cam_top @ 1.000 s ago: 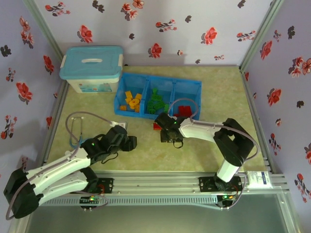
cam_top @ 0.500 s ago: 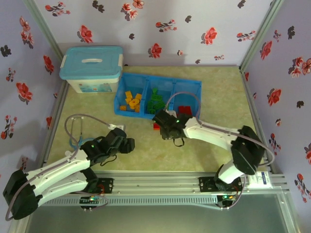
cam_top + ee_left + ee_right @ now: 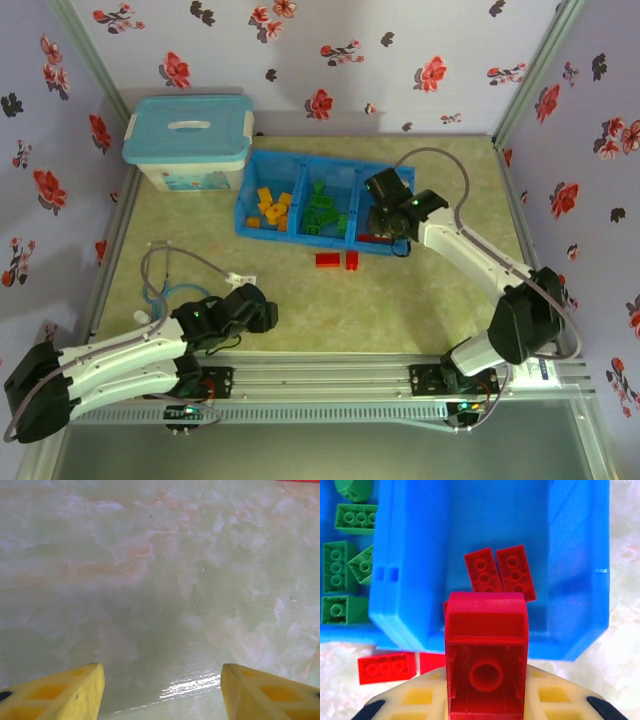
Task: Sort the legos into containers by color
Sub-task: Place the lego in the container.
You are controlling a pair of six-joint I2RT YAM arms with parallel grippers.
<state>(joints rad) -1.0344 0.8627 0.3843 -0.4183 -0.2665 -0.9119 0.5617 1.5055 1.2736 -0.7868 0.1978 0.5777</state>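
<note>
Right gripper (image 3: pixel 485 706) is clamping a red lego brick (image 3: pixel 486 645) between its pads, underside and hollow tube facing the wrist camera. In the overhead view this gripper (image 3: pixel 384 218) is hanging over the near rim of the blue tray (image 3: pixel 400 176), at its right compartment (image 3: pixel 570 555).

Two flat red bricks (image 3: pixel 501 574) are lying side by side, touching, on that compartment's floor.

The middle compartment (image 3: pixel 330 188) is holding the green bricks (image 3: pixel 321 213) (several lying flat, undersides up, in the right wrist view). The left compartment (image 3: pixel 262 190) is holding the yellow-orange bricks (image 3: pixel 272 208).

The tray is sitting toward the far edge of the worktop (image 3: pixel 440 300), about midway along it.

Two more red bricks (image 3: pixel 338 260) are lying on the worktop just in front of the tray's near wall, below the middle compartment; one of them is showing three underside tubes in the wrist view.

Left gripper (image 3: pixel 262 312) is staying low over the worktop's near part, left of the middle. Its yellow fingers (image 3: pixel 60 692) are standing apart with bare marbled surface between them, nothing held.

A pale-blue lidded storage box (image 3: pixel 188 140) is sitting at the far left corner, just left of the tray.
</note>
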